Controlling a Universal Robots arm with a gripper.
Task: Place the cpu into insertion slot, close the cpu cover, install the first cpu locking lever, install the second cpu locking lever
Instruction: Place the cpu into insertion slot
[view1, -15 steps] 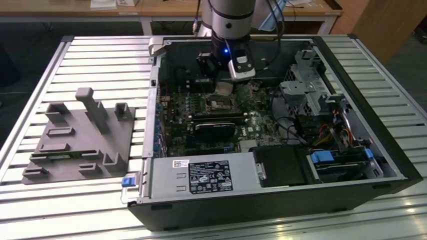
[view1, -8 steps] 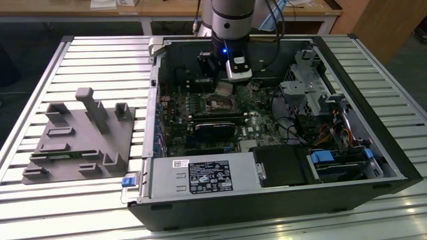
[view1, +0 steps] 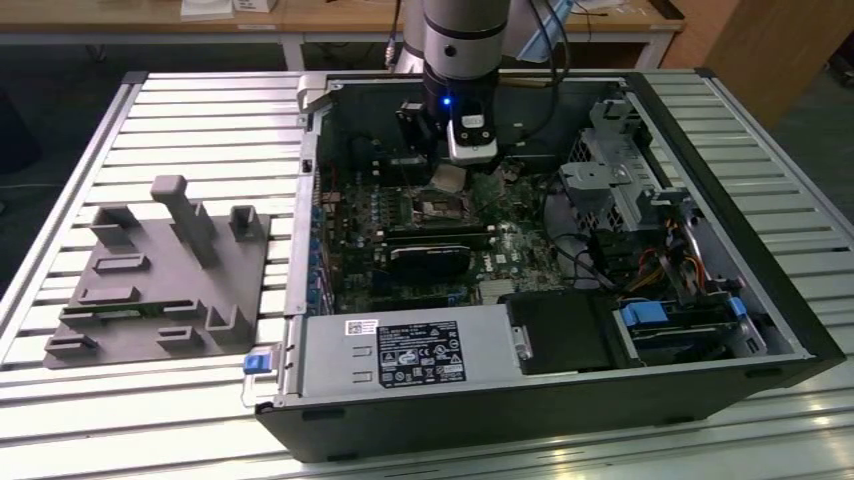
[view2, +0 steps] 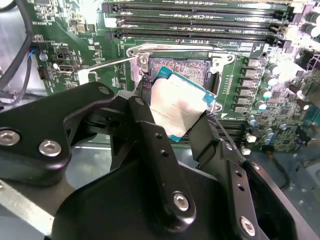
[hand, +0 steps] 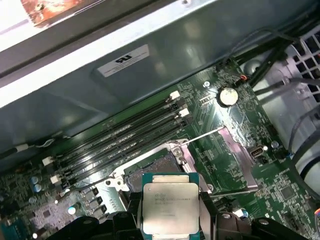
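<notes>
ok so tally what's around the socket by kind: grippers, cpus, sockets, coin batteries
gripper: 1
cpu: 1, clamped between the gripper's fingers
insertion slot: 1
coin battery: 1
total: 4

Cpu (view2: 181, 102) pinched in the gripper (view2: 175, 109), black fingers (view2: 150, 135) pressing on two opposite edges. Chip tilted, dull silver top up, green edge showing. Just beyond it sits the insertion slot (view2: 181, 69), dark centre uncovered, metal rim around. Long black memory slots (view2: 200, 21) run past the socket on the green motherboard (view2: 70, 42).
</notes>
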